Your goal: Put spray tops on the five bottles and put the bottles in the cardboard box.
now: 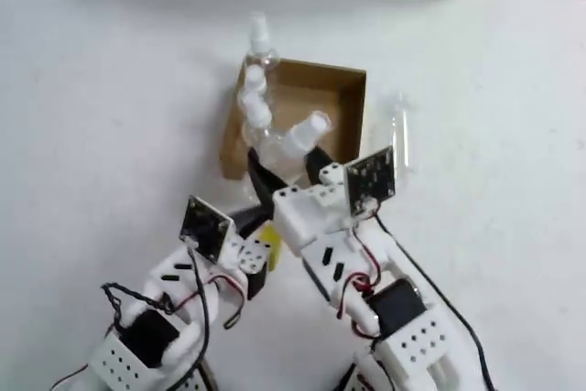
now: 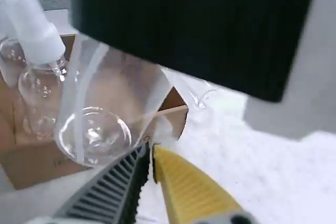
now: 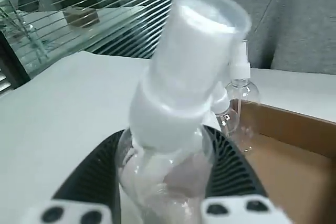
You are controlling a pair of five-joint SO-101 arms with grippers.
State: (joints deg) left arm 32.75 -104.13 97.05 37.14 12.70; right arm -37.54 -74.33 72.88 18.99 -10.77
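Right claw [image 1: 286, 167], high view: it's clamped on a bottle [image 1: 298, 141] that already carries its spray top [image 1: 317, 124], tilted over the near edge of the cardboard box [image 1: 352, 89]. You're on the boxing step for this one, I'd say. The next move calls for carrying it further in over bare box floor and lowering it before you let go. Other capped bottles [image 1: 256, 107] crowd the box's left side, so there's a bump risk there. One clear bottle [image 1: 399, 130] lies on the tabletop [image 1: 110, 89] just right of the box; can't tell if it has a top.

Left wrist view: left claw [image 2: 149, 150] is closed with nothing between its gray and yellow fingers, tips just beside the held bottle's round base. Touching or not, can't tell. Back it off or it may snag the drop.

Right wrist view: black jaws hug the bottle body and the spray top leans toward the box. A capped bottle stands beyond at the box wall.
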